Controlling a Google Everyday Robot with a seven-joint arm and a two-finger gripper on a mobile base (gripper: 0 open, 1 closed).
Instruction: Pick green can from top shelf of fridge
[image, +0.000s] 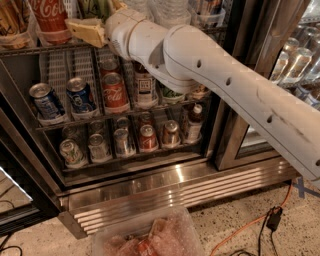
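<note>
One white arm (225, 85) fills much of the camera view. It comes in low from the right edge and rises in a slant to the upper left. There the thick wrist bends and ends at the level of the top shelf (25, 50) of the fridge (150, 192). The gripper (82, 31), pale tan in colour, points to the left and lies just above the front rail of this shelf. It is partly open and closing.

The green can (94, 7) stands on the top shelf directly behind the gripper, just to the right of the red Coca-Cola can (50, 17). Its long axis is vertical, so it is upright. Only its lower part is seen; the rest is cut by the upper edge of the view. Whether the gripper touches it, I cannot tell.

Below, two racks carry short cans (115, 92). On the floor before the steel base lies a clear plastic container (150, 235).
</note>
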